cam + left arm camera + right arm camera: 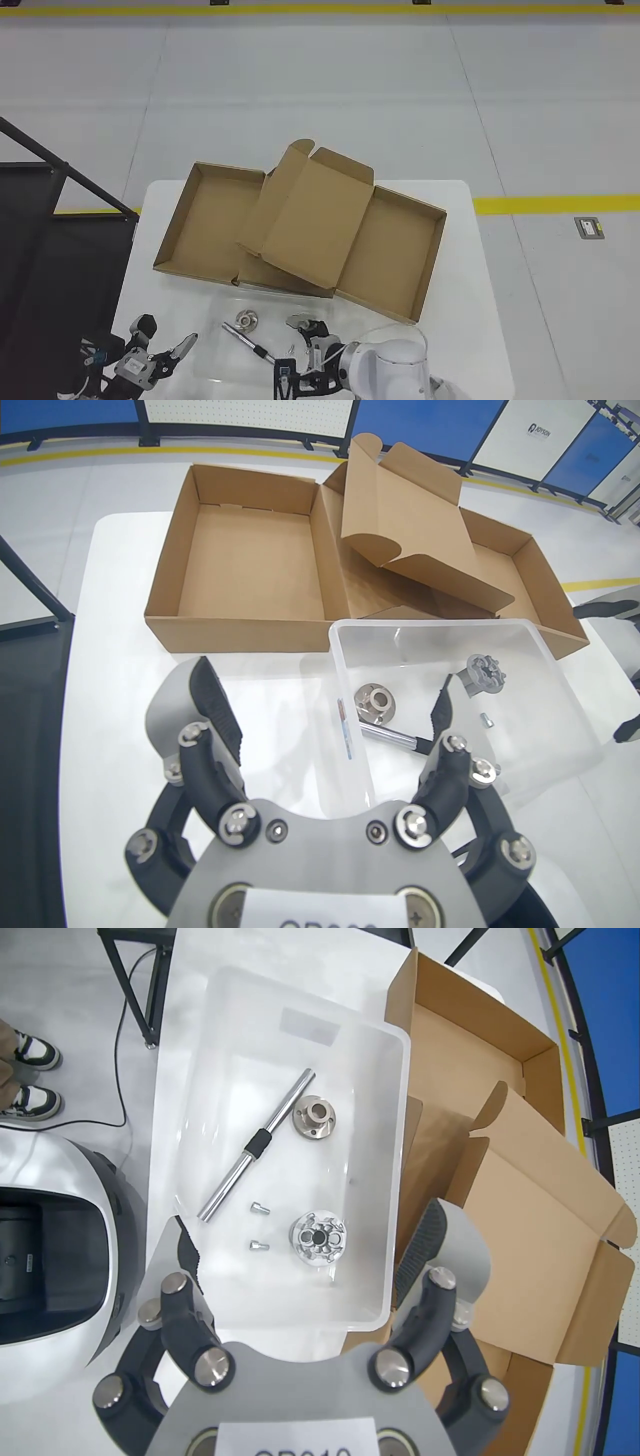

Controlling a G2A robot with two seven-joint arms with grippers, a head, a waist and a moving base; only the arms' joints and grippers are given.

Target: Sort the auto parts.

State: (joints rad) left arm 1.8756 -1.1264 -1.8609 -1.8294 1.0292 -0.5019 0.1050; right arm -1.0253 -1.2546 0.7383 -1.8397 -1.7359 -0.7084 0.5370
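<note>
Currently: auto parts, five pieces, loose in clear bin (397, 1168) on worktop (115, 600), just beside two open cardboard boxes (240, 632).

- Steel rod (256, 1144): likely stiff, polished and slippery, prone to roll. Best hold judged at its black collar.
- Flanged hub (313, 1117): near the rod's far end. Probably dense; grip across the flange rim.
- Slotted disc (318, 1238): lies flat; grip across the outer edge.
- Two screws (259, 1209): tiny and light, between rod and disc. Hardest to pinch.

Left gripper (325, 675): jaws spread, holding nothing, at the bin's side.
Right gripper (307, 1215): jaws spread, holding nothing, above the bin.

Unclear: one box's lid is partly hidden under the other's lid. An arm covers part of the bin in the top view. Which box takes which part cannot be told.
</note>
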